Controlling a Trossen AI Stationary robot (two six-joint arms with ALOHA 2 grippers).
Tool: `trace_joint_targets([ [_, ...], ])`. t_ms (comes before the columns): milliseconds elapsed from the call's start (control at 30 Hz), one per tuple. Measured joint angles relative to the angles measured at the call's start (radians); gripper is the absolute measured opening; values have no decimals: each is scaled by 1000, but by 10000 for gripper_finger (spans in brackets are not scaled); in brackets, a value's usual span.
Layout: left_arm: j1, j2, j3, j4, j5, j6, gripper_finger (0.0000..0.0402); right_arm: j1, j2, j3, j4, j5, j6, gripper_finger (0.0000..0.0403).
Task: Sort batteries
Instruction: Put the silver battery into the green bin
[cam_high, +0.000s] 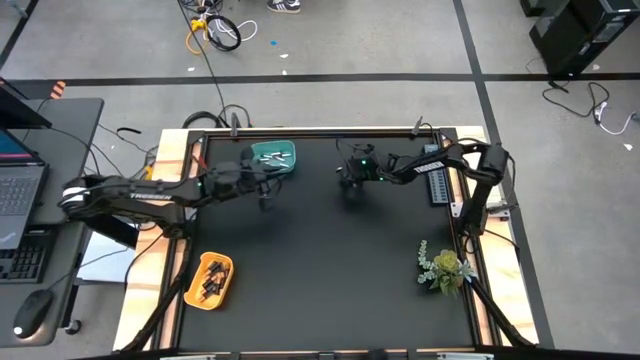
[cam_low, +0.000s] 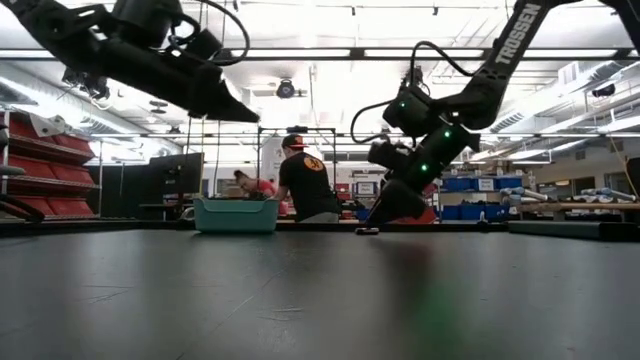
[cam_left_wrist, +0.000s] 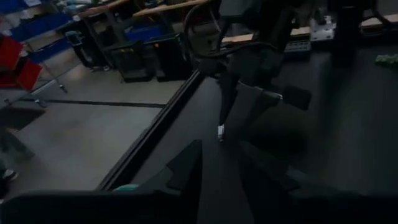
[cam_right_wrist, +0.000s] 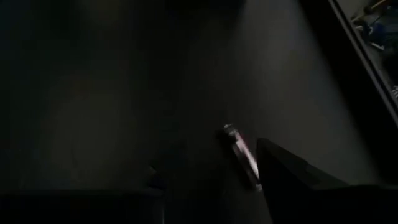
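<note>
The right pincer (cam_low: 372, 226) is working low over the far middle of the table (cam_high: 330, 280), its fingers apart, with a single battery (cam_right_wrist: 241, 149) lying flat on the mat just beside one fingertip. Nothing is being held there. The left pincer (cam_high: 268, 196) is hanging raised just beside the teal bin (cam_high: 272, 156); its fingers are standing a little apart, and whether anything sits between them I cannot tell. Whitish batteries are lying in the teal bin and dark ones in the yellow bin (cam_high: 210, 280) at the near left.

Judgement: the pick is calling for the fingers to straddle the slim cylinder across its width and seat on the mat before closing, since it is likely to roll.

Legible writing: "TROSSEN" on the right arm (cam_low: 520, 30) in the low view. No battery marking is readable.
</note>
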Motion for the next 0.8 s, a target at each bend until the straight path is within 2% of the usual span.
trace_joint_targets([
  [200, -28, -23, -11, -58, -60, -24, 115, 10, -18, 7, -5, 2, -49, 169],
  [333, -28, -23, -11, -45, -69, -23, 115, -36, -18, 7, -69, -78, -34, 161],
  [800, -28, -23, -11, 5, -69, -7, 115, -79, -17, 7, -145, -178, -8, 138],
])
